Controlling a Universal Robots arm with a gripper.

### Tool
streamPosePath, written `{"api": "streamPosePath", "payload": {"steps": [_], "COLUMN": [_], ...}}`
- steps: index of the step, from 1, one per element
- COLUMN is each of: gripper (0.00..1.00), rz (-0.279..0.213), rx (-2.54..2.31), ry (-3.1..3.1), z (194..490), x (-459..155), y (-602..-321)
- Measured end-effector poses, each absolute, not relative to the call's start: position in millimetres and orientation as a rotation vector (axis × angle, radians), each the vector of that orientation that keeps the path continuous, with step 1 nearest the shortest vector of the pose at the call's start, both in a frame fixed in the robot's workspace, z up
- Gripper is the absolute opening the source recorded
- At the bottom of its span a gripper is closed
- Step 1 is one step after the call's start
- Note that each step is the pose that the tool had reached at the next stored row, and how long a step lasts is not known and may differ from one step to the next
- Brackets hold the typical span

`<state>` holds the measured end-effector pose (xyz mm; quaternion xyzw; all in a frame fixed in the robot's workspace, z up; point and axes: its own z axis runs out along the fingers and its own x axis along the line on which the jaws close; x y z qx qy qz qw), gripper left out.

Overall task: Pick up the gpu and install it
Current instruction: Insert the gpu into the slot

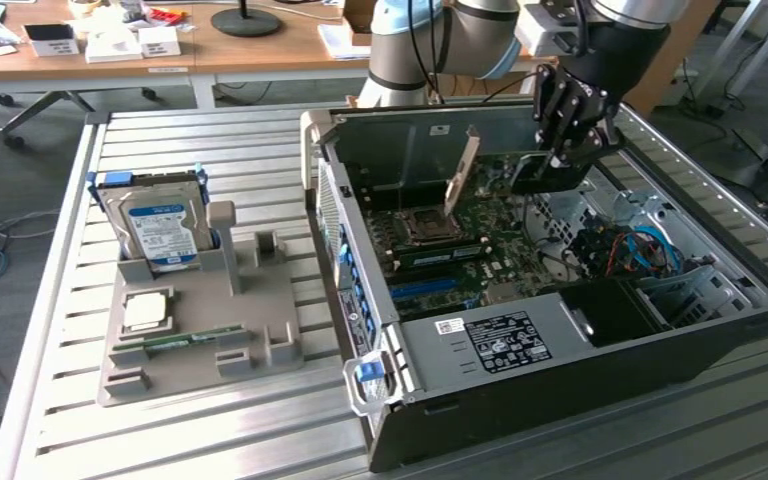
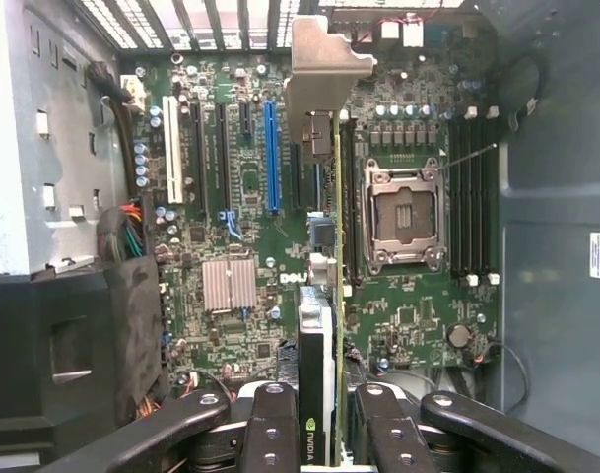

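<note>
The gpu hangs edge-down inside the open computer case, above the green motherboard, with its long silver bracket toward the exterior view's left. My gripper is shut on the card's other end from above. In the wrist view the gpu runs edge-on between my two black fingers, and its bracket is at the far end. The card hovers over the motherboard between the blue slot and the CPU socket. I cannot tell whether it touches a slot.
A grey parts fixture on the slatted table at the exterior view's left holds a hard drive, a CPU chip and a memory stick. The power supply and cables crowd the case's near and right side.
</note>
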<state>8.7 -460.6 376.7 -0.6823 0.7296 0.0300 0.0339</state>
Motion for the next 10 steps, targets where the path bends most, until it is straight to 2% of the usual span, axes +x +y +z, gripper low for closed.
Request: {"api": "streamPosePath", "payload": {"steps": [10], "gripper": [0.27], "rz": [0.092], "rx": [-2.099], "ry": [2.244], "z": [366.3], "x": [1.1], "y": [-467.0]}}
